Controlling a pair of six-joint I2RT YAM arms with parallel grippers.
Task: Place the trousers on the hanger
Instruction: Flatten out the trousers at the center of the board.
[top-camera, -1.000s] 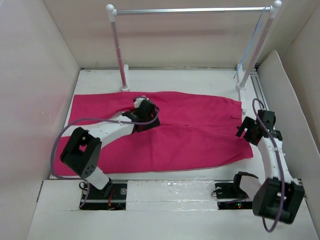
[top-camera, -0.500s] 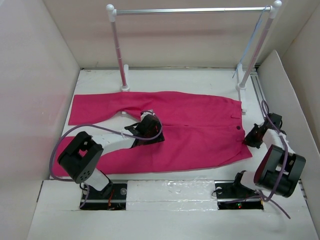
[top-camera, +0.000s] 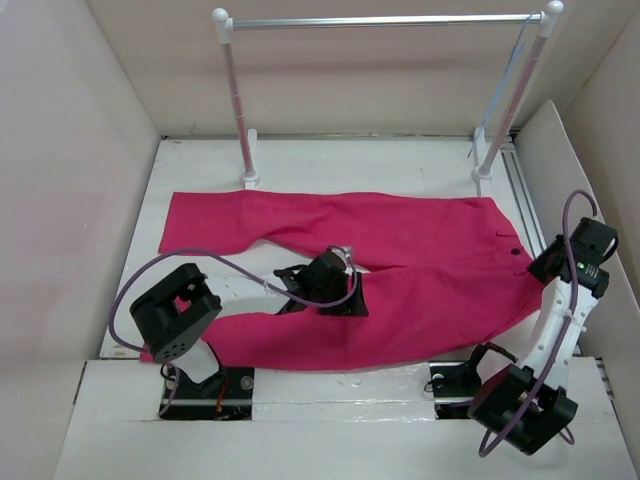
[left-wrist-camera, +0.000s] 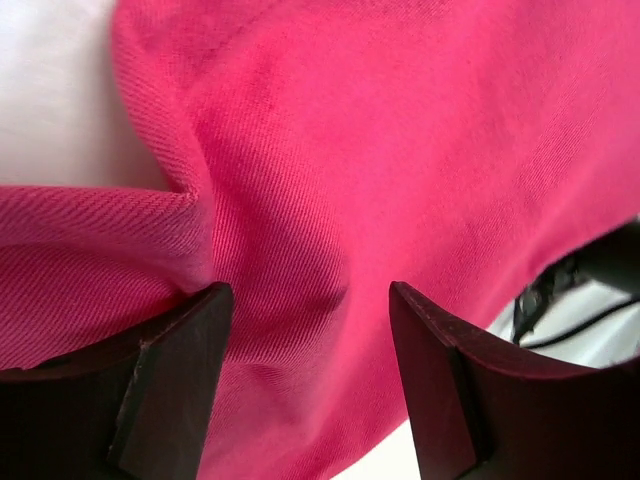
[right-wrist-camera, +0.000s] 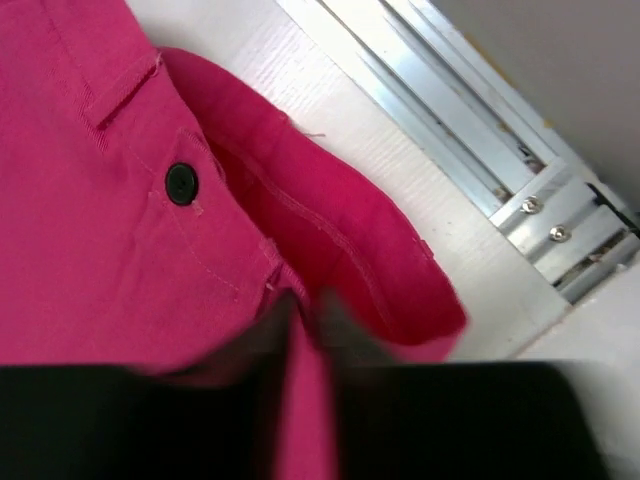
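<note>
The trousers (top-camera: 420, 250) lie spread flat across the counter (top-camera: 200, 165), waist toward the right wall and both legs running off to the left. The hanger (top-camera: 500, 95) is nowhere near them: it dangles as a thin pale wire at the right end of the rack (top-camera: 380, 20), well apart from the cloth.

The left pincer (top-camera: 340, 282) sits down on the fabric near where the legs split. Its wrist view shows the jaws standing apart, released, with pink cloth bulging between the fingers (left-wrist-camera: 170, 385) and a fold bunched against one of them. The right pincer (right-wrist-camera: 305, 320) is at the waist corner by the right wall. It looks blurred, but it appears clenched on the very edge of the waistband, just past the dark button (right-wrist-camera: 181, 183).

That edge grip is what worries me. Only a narrow lip of cloth seems to be caught, so a quick lift could pull it free and drop the waist back onto the counter. If the left pincer presses down while the right one hauls away, the cloth would go taut between them and the hold could strip off. The wire is slender and hangs loose, so floppy legs swung toward it might knock it askew or off the rail.
</note>
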